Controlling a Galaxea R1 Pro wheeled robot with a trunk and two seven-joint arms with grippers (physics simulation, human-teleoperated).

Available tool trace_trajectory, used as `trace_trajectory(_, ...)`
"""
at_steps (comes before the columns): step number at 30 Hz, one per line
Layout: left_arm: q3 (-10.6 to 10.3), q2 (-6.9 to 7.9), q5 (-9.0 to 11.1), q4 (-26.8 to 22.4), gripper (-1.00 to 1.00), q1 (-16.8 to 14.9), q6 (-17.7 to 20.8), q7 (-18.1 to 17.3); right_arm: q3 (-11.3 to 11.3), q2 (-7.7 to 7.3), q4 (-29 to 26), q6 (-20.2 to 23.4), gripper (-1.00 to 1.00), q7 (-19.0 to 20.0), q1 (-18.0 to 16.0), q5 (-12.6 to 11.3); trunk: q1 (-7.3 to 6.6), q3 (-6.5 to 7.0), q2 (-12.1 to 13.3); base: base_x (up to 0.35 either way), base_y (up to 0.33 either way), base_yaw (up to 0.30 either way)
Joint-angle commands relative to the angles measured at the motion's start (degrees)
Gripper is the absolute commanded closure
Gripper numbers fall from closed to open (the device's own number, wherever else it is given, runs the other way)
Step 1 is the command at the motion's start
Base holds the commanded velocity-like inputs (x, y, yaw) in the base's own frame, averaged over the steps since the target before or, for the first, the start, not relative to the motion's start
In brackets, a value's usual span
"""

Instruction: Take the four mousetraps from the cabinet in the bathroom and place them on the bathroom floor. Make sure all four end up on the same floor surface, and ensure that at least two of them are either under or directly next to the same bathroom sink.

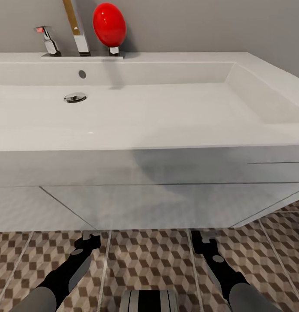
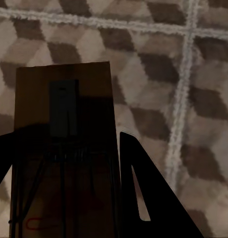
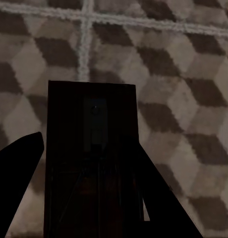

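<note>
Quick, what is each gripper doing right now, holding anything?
Left gripper: closed on a mousetrap, above the bathroom floor.
Right gripper: closed on a second mousetrap, also above the floor.

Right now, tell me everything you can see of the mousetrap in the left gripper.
The mousetrap is a flat rectangular wooden board, brown and in shadow. A dark upright plate sits near its far end, with thin dark wire parts nearer the camera and a faint red mark low down. It sits between the left gripper's dark fingers, above the cube-patterned bathroom floor. Whether it touches the tiles cannot be told.
</note>
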Motion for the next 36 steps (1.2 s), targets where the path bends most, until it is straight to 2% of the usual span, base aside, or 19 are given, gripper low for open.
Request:
trace_trajectory(1, -0.5, 0.09, 0.1, -0.1, 1.00, 0.0, 0.3, 0.5, -0.3, 0.03, 0.1, -0.2, 1.00, 0.0, 0.0, 0.5, 0.01, -0.27, 0.0, 0.000, 0.000, 0.000)
trace_trajectory(12, -0.5, 0.09, 0.1, -0.1, 1.00, 0.0, 0.2, 0.5, -0.3, 0.03, 0.1, -0.2, 1.00, 0.0, -0.1, 0.5, 0.30, -2.70, -0.2, 0.000, 0.000, 0.000)
trace_trajectory(30, -0.6, -0.07, 0.2, -0.1, 1.00, 0.0, 0.2, 0.4, -0.2, 0.03, 0.1, -0.3, 1.00, 0.0, 0.0, 0.6, 0.30, -2.70, -0.2, 0.000, 0.000, 0.000)
trace_trajectory(36, -0.6, -0.08, 0.2, -0.1, 1.00, 0.0, 0.2, 0.4, -0.2, 0.03, 0.1, -0.3, 1.00, 0.1, 0.0, 0.6, 0.42, -3.81, -0.2, 0.000, 0.000, 0.000)
